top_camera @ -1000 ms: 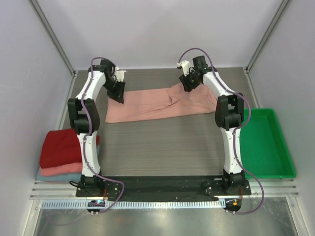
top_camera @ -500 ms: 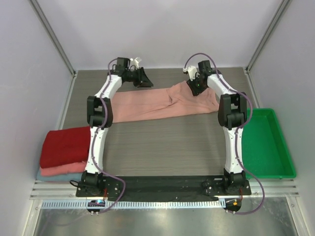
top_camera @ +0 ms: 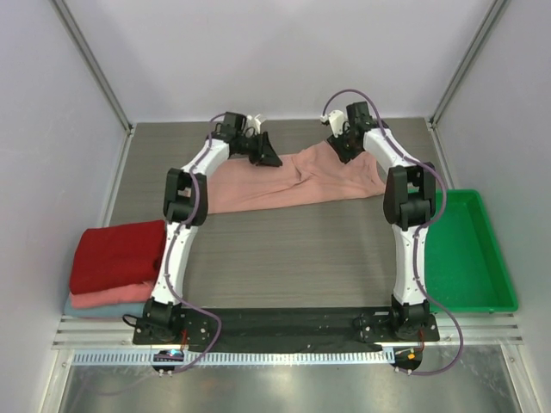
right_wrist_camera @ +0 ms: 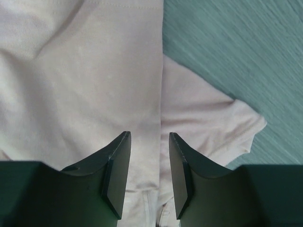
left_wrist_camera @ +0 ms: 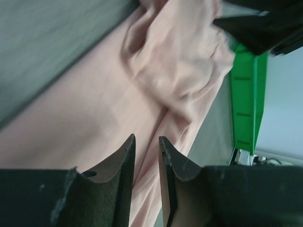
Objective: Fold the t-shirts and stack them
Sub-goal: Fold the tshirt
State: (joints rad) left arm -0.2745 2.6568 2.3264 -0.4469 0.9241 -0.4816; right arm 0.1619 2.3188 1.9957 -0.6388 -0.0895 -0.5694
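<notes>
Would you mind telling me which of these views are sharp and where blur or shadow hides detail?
Top external view: evenly lit and sharp, the pink t-shirt casting only soft shadows. Left wrist view: the shirt looks smeared and soft, the fingers dark with little detail. Right wrist view: the shirt's seam and the table grain read fairly clearly, the fingers nearly black.
</notes>
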